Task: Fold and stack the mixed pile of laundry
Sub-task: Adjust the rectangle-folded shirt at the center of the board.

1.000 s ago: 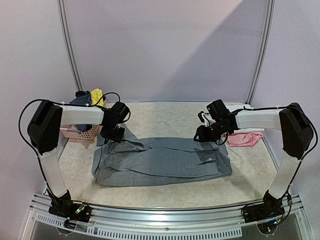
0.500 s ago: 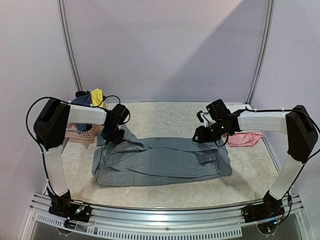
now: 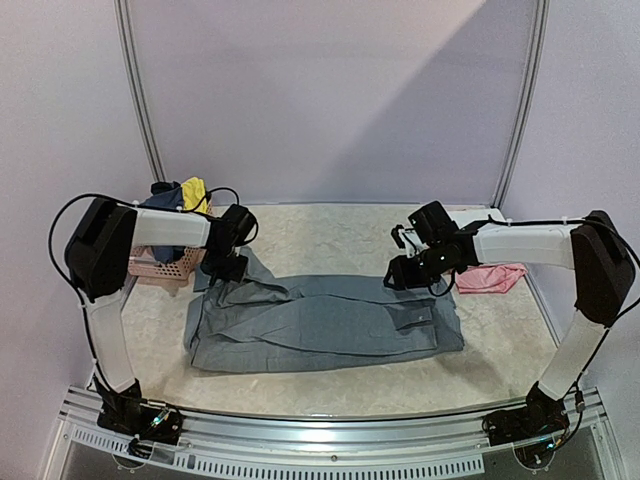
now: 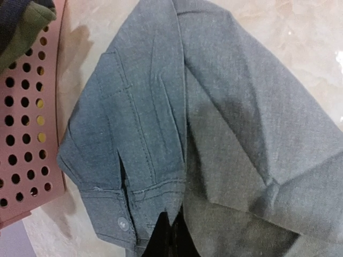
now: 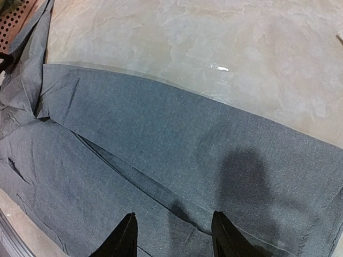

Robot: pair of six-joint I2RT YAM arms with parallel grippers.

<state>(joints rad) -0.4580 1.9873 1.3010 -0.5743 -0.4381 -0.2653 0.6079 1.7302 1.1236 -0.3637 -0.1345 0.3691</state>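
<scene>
Your grey long-sleeved shirt lies spread flat across the middle of the table (image 3: 330, 225). A sleeve's cuff lies at the left end and the body runs out toward the right edge. Your left gripper (image 4: 171, 238) sits at the cuff end, at the far left part of the garment. Its fingers are pressed together right at the cuff beside the button (image 4: 120, 221). From the left wrist view they seem to have a fold of the cloth nipped between them, though the fingertips cover the exact spot. The pink lattice basket (image 3: 160, 262) stands at the far left corner of the table, with the shirt's cuff lying just beside its wall. A navy top (image 3: 165, 195) and a yellow garment (image 3: 193, 190) are heaped in it, rising above its rim. Your right gripper (image 5: 174, 241) hangs over the right end of the shirt, near its far edge. Its fingers stand apart with only flat grey cloth showing between them, and its shadow falls on the fabric. The tips hover above the cloth. A pink piece (image 3: 490, 277) lies on the table by the right edge, beyond the shirt and partly under the right arm.
</scene>
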